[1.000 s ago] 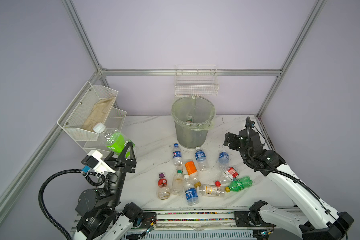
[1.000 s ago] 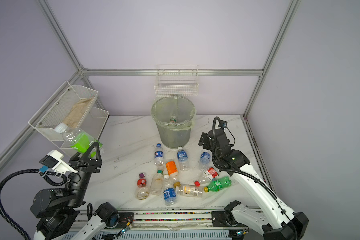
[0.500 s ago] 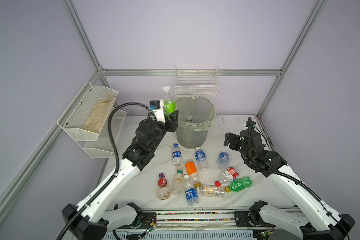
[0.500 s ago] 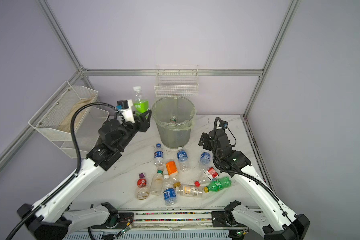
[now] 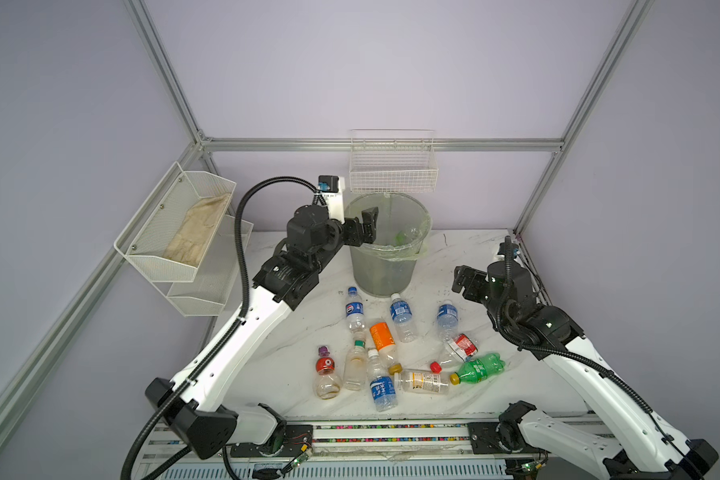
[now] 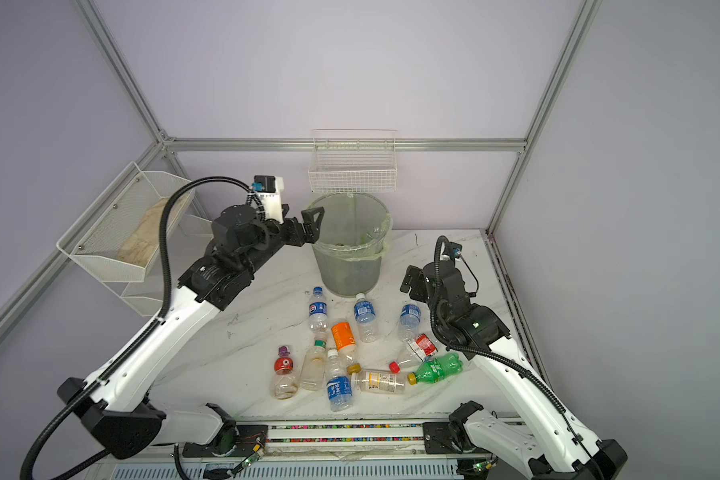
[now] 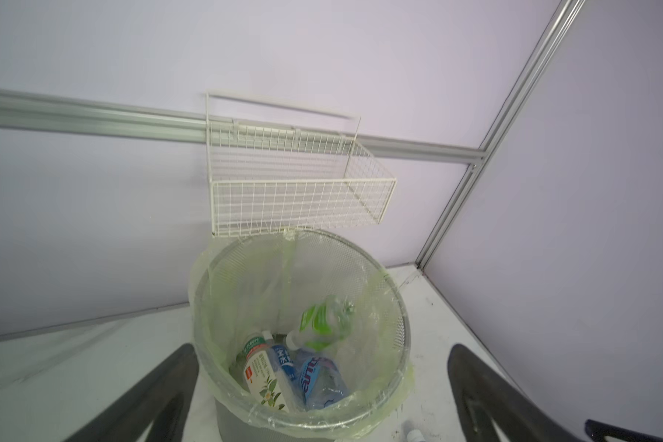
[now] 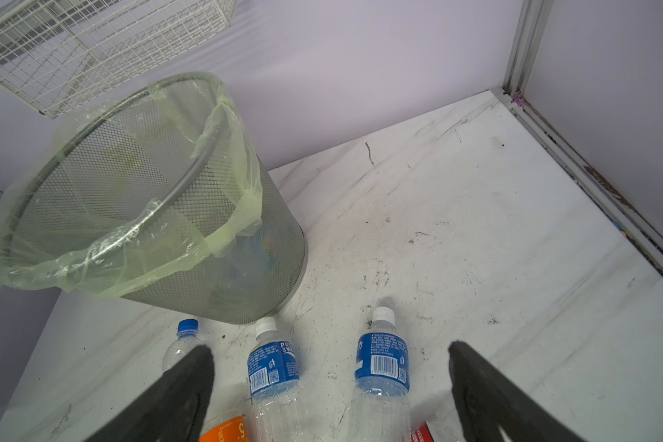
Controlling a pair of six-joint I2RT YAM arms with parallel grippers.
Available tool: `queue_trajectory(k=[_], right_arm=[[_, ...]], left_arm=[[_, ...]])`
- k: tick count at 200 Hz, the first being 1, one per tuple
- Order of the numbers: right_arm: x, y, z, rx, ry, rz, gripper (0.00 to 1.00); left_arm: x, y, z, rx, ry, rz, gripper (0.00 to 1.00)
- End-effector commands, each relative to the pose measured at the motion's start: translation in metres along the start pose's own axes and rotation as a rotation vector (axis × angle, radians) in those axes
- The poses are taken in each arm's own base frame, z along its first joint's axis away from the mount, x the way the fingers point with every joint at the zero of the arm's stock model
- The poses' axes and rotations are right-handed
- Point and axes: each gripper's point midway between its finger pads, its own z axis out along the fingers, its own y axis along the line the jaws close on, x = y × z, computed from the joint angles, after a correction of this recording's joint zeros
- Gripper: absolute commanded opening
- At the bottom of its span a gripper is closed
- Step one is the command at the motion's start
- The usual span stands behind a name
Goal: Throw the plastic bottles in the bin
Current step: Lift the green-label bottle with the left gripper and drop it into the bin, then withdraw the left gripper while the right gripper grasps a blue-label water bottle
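About ten plastic bottles (image 5: 381,337) lie in a loose cluster on the white marble table (image 5: 292,332), just near of the bin (image 5: 381,270). The closest ones almost touch its base. The bin stands upright at the far middle of the table, and several more bottles lie inside its pale green liner. Among these, a green-labelled bottle (image 7: 316,325) shows blurred against the far side.

The left gripper (image 5: 368,226) is at the bin's left rim and points across the opening, its jaws released wide with nothing between them. The right gripper (image 5: 463,279) hangs above the table to the right of the bin, over the far-right blue-labelled bottles (image 8: 381,363), also spread and empty.

A white wire basket (image 5: 393,183) hangs on the far wall just above the bin. White mesh shelf trays (image 5: 159,249) are mounted on the left wall, and the upper one holds a beige cloth (image 5: 196,228)
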Motion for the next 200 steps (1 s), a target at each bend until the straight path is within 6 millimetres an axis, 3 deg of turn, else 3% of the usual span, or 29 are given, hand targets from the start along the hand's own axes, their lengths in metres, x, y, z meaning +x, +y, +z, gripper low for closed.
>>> queue_trajectory(k=[1,66,140,200], right_arm=[[0.005,-0.001,0.007,0.015,0.02,-0.011,0.97],[0.008,0.002,0.008,0.003,0.037,-0.003,0.97],[0.036,0.0,0.024,0.011,0.123,0.018,0.97],[0.053,-0.004,0.035,0.035,0.174,0.012,0.97]], left_arm=[[-0.024,-0.005,-0.02,0.031,-0.096,-0.02,1.0],[-0.031,-0.005,-0.049,0.06,-0.126,-0.038,1.0],[-0.039,-0.003,-0.079,0.078,-0.166,-0.064,1.0],[-0.027,0.004,-0.091,0.067,-0.158,-0.081,1.0]])
